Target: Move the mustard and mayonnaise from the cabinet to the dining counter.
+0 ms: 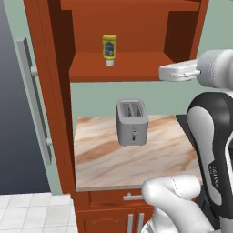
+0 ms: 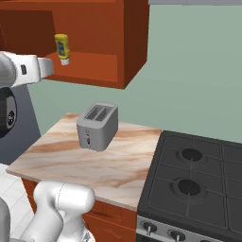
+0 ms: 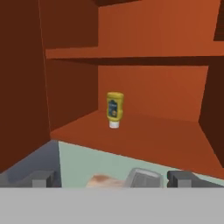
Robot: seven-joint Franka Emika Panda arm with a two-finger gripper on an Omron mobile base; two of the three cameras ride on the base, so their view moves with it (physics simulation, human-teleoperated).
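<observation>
The mustard (image 3: 114, 109), a small yellow squeeze bottle with a dark label, stood cap-down on the lower shelf of the open reddish-brown wooden cabinet (image 3: 144, 140). In the hand view it was at 12 o'clock from the two-finger gripper (image 3: 112, 178), well apart; the dark fingertips (image 3: 40, 178) were spread wide and held nothing. Below, a grey metal toaster (image 1: 132, 122) sat on the small beige marble countertop (image 1: 109, 159).
</observation>
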